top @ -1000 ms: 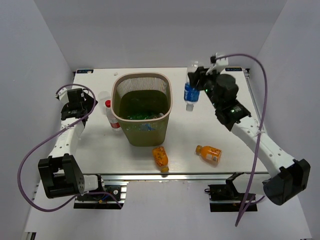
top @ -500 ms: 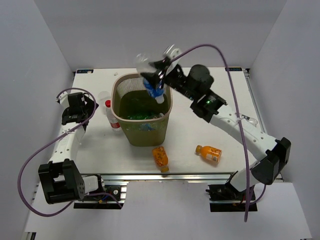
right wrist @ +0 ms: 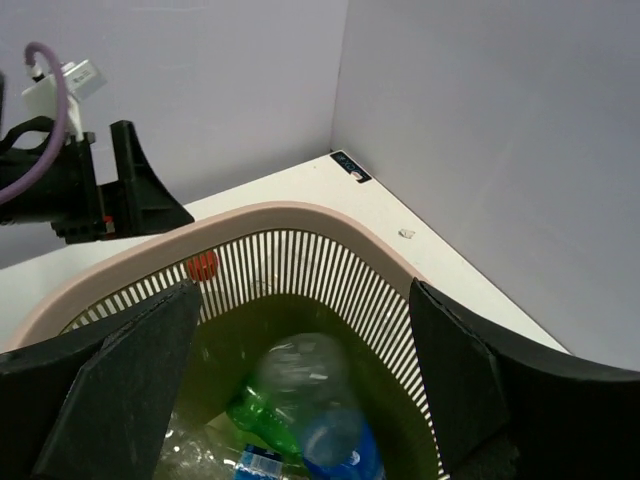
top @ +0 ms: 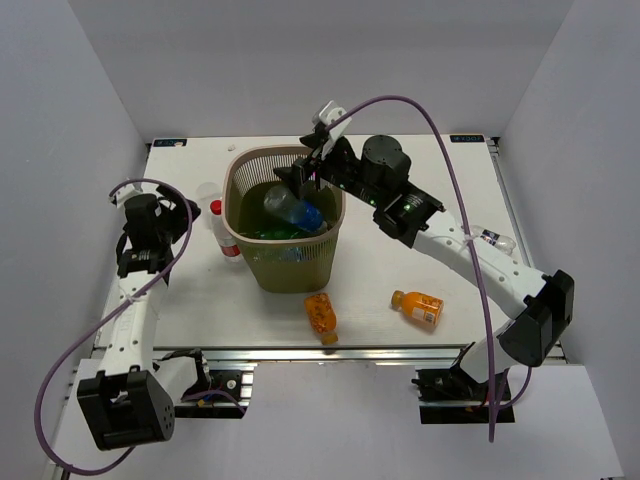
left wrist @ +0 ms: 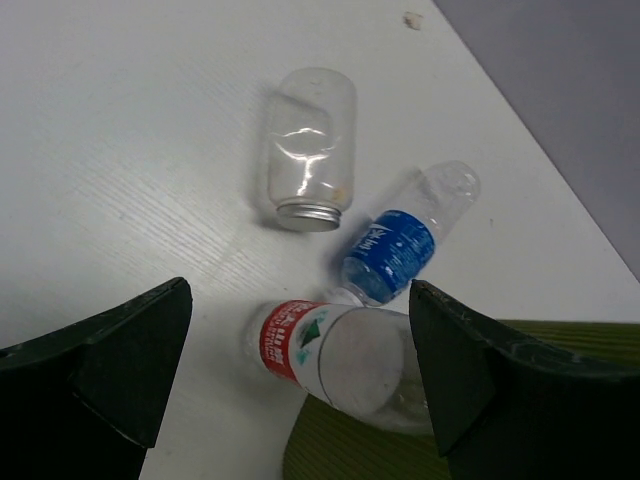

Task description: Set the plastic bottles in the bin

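Note:
The bin [top: 338, 215] stands mid-table, its rim [right wrist: 300, 214] under my right gripper [top: 308, 170]. That gripper [right wrist: 300, 380] is open and holds nothing. A clear, blue-labelled bottle [top: 293, 208] is loose inside the bin, blurred [right wrist: 315, 390], above a green bottle [right wrist: 250, 420]. My left gripper [top: 165, 215] is open left of the bin. Between its fingers and below them [left wrist: 300, 370] lies the red-labelled, red-capped bottle [left wrist: 320, 350] against the bin wall [left wrist: 330, 455]. A blue-labelled bottle [left wrist: 395, 248] and a squat clear bottle [left wrist: 310, 145] lie beyond. Two orange bottles [top: 320, 314] [top: 420, 308] lie in front of the bin.
A small clear object [top: 497, 240] lies near the table's right edge beside my right arm. Pale grey walls close the table at the back and sides. My left arm's purple cable [top: 75, 310] loops over the left edge.
My right arm swung from the back right to over the bin with the blue-labelled bottle, then opened; the bottle dropped into the bin. My left arm drew slightly nearer.

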Tool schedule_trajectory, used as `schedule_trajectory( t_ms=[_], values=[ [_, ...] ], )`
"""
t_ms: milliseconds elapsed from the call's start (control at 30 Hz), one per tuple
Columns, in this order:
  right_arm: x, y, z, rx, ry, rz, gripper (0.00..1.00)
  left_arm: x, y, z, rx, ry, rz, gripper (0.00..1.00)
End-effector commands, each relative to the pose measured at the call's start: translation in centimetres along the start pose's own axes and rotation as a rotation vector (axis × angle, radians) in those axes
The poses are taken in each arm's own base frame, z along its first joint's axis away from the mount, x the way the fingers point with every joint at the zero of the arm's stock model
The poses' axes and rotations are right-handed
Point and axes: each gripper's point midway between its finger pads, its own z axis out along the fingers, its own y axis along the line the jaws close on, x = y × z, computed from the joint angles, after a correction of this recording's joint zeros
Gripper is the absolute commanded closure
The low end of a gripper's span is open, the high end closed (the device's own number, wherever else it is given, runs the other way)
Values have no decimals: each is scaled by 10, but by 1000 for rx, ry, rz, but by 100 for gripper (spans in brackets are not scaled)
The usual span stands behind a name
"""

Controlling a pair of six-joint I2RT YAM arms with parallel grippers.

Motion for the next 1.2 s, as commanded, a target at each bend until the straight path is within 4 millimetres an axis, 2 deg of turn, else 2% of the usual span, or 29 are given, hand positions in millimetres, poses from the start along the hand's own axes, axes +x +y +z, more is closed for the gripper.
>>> schedule_trajectory(
  t_ms=[0,133,200,233,267,300,500,567,600,667,700,767,967,1167],
  values=[
    [-29,-12,-4,60,-33,50,11,-12,-31,-19,177,-40,55,2],
    [-30,-15,-13,62,-17,59,11,-26,-54,-42,306,-90,120,2],
    [-21,-19,-19,74,9,60,11,-28,-74,-58,419,-82,159,2],
    [-27,-21,-25,83,-4,58,11,-26,-80,-63,461,-76,185,2],
    [-25,-25,-29,101,-2,57,11,-16,-88,-68,530,-40,211,2],
    [-25,-27,-33,113,-3,57,10,-16,-93,-72,572,-53,232,2],
    [-25,-42,-60,177,-20,58,11,-5,-100,-72,608,-26,323,2],
    [-25,-42,-67,187,-25,60,11,4,-105,-70,625,-4,350,2],
    [-31,-42,-72,192,-43,58,11,3,-103,-65,589,-9,364,2],
    [-29,-43,-76,195,-43,59,11,15,-99,-53,532,32,383,2],
    [-32,-43,-79,197,-54,56,11,11,-98,-47,481,9,393,2],
    [-28,-50,-83,238,-48,59,11,24,-100,-39,458,48,420,2],
    [-19,-53,-89,256,-33,61,11,31,-86,-12,334,65,414,2],
    [-8,-60,-94,293,-16,72,11,40,-70,5,241,58,420,2]
  ],
)
